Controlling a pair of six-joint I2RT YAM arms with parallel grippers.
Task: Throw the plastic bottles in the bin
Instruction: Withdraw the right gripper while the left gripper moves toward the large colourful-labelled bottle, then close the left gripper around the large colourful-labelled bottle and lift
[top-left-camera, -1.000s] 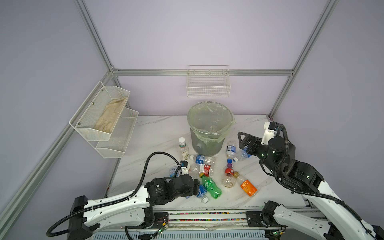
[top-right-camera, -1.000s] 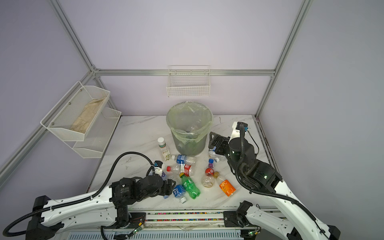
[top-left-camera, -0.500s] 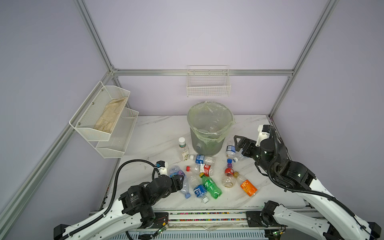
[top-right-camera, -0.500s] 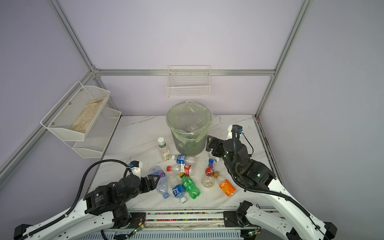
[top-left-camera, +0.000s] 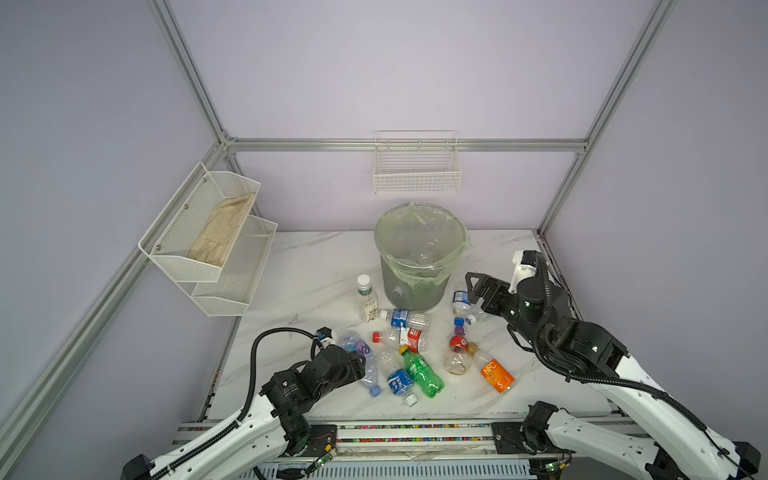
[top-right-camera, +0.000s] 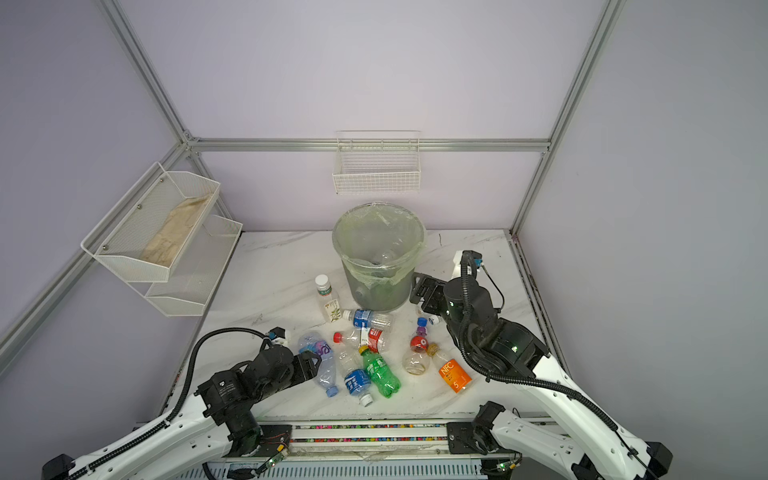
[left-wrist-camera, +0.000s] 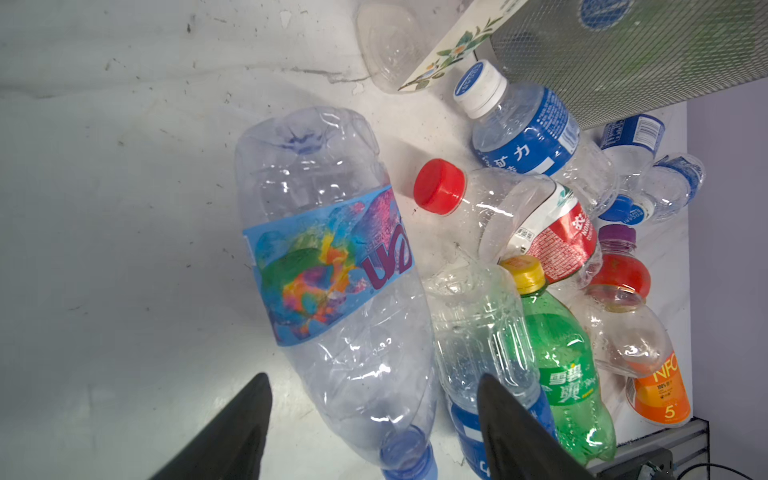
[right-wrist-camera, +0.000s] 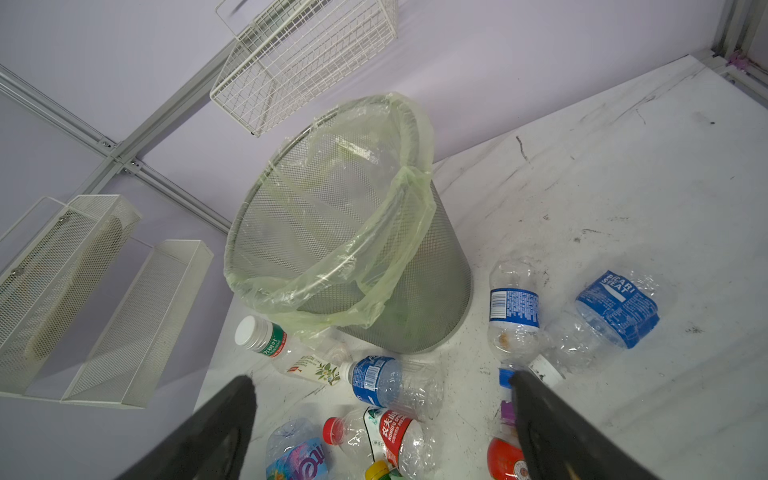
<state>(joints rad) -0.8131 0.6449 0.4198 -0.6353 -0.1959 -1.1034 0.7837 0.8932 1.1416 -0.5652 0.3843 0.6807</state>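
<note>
In both top views the left claw sits low at the left edge of the heap of plastic bottles, right against the big clear bottle with the rainbow label. That bottle lies flat on the bench, base toward the bin and blue cap toward the arms' bases. The claw comes at it from the side, across that long axis, so the left arm is plainly the nearer one. The right claw hangs well apart beside the bin wall, above a blue-labelled bottle, spread and empty. From above, the arm's own bulk hides whether the left fingers touch plastic. The left wrist view settles it: the fingers stand apart astride the bottle's shoulder near the cap, with bare bench showing between one finger and the bottle. So the claw is released, nothing gripped yet. The other finger overlaps a neighbouring clear bottle, and I judge that closing here could pinch that one too. The right wrist view alone shows the bin's mouth wide open, the blue-labelled bottle lying just beside the bin's foot, and a crushed bottle beyond it.
</note>
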